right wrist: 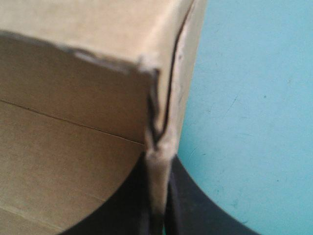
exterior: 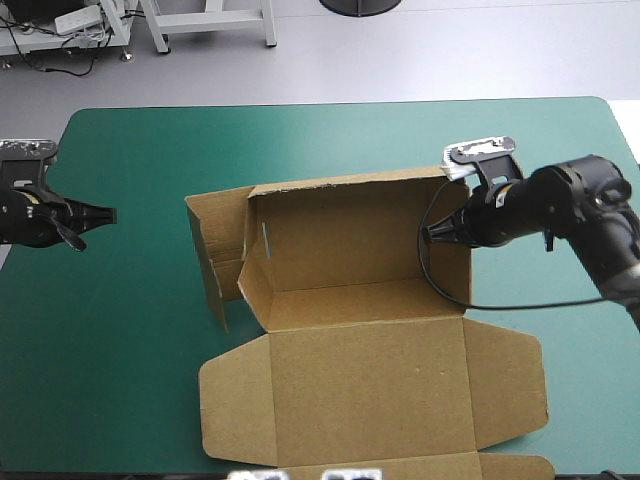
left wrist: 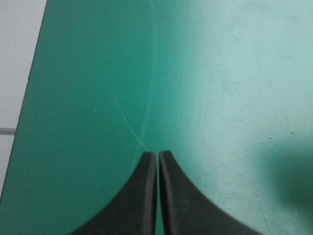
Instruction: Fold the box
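Observation:
The brown box (exterior: 350, 250) stands in the middle of the teal-green table as an open tray, its walls raised and its lid (exterior: 370, 385) lying flat toward the near edge. At the left end, a side flap (exterior: 215, 255) stands out loosely. My right gripper (exterior: 438, 232) is at the box's right end wall (right wrist: 159, 171), shut on it, with the board pinched between the fingers (right wrist: 188, 205). My left gripper (exterior: 105, 213) hovers well to the left of the box, shut and holding nothing, with only bare cover ahead of its fingers (left wrist: 142, 196).
The table's left edge (left wrist: 24, 107) runs close beside my left gripper, with pale floor beyond it. A wide band of teal-green cover (exterior: 330, 140) lies between the box and the far edge.

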